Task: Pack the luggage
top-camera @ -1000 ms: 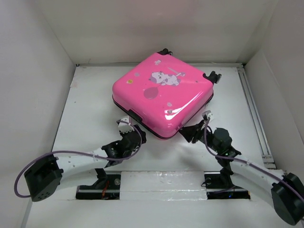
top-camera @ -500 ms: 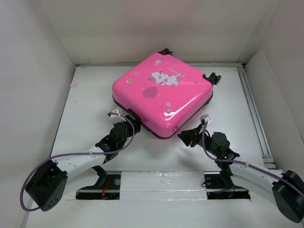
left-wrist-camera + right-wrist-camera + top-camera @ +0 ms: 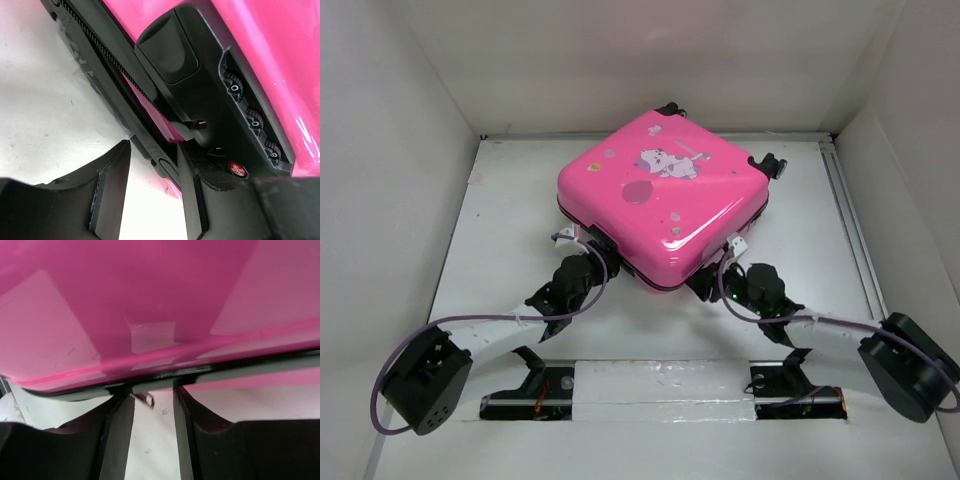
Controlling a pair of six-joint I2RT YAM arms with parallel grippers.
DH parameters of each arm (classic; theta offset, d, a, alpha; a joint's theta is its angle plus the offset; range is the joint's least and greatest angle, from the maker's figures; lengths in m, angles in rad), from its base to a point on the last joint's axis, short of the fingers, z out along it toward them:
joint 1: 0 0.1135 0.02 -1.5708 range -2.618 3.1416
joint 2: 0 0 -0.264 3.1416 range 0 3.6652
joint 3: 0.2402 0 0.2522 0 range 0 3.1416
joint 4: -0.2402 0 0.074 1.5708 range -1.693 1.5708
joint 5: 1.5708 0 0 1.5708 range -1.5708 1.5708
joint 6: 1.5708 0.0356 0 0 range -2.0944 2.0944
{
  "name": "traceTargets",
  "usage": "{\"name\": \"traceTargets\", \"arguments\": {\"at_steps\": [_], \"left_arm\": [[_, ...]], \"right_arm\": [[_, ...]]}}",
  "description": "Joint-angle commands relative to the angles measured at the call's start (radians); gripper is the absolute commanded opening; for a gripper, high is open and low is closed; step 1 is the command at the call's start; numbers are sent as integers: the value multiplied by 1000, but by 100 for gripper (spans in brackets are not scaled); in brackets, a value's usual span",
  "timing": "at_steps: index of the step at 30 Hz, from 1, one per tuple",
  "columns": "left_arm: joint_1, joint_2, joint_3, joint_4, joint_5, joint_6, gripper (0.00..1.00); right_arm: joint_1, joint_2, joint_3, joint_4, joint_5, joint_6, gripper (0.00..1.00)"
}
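Observation:
The luggage (image 3: 660,195) is a hot-pink hard-shell suitcase with cartoon stickers, lying flat and closed at the table's middle back. My left gripper (image 3: 586,262) is open at its front-left edge, just below the black combination lock (image 3: 250,120). The end of the black side handle lies between its fingers, against the right finger (image 3: 192,200). My right gripper (image 3: 706,285) is open at the front-right edge, fingertips up against the zipper seam (image 3: 225,372). A small metal zipper pull (image 3: 145,399) hangs by its left finger (image 3: 120,435).
Black wheels (image 3: 767,163) stick out at the suitcase's far right corner. White walls close in on the left, back and right. A metal rail (image 3: 860,240) runs along the right side of the white table (image 3: 500,230).
The left gripper has moved slightly at the suitcase's front-left edge, by the lock. The right arm has swung left, bringing its gripper against the front-right seam.

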State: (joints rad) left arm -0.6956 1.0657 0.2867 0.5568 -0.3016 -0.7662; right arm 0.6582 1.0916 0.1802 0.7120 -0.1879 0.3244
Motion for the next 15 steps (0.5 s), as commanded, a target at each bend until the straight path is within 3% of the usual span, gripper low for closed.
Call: {"name": "traceTargets", "arguments": {"at_steps": [1, 11, 13, 15], "left_arm": [[-5, 11, 17, 64, 82, 18, 38], [-5, 33, 6, 74, 82, 18, 32], [-5, 33, 6, 84, 82, 18, 28], [-5, 33, 6, 84, 82, 27, 24]], "right_arm": [[15, 86, 35, 199, -24, -2, 42], [96, 269, -19, 616, 188, 9, 38], [121, 269, -19, 626, 229, 8, 37], [130, 245, -19, 615, 238, 8, 29]]}}
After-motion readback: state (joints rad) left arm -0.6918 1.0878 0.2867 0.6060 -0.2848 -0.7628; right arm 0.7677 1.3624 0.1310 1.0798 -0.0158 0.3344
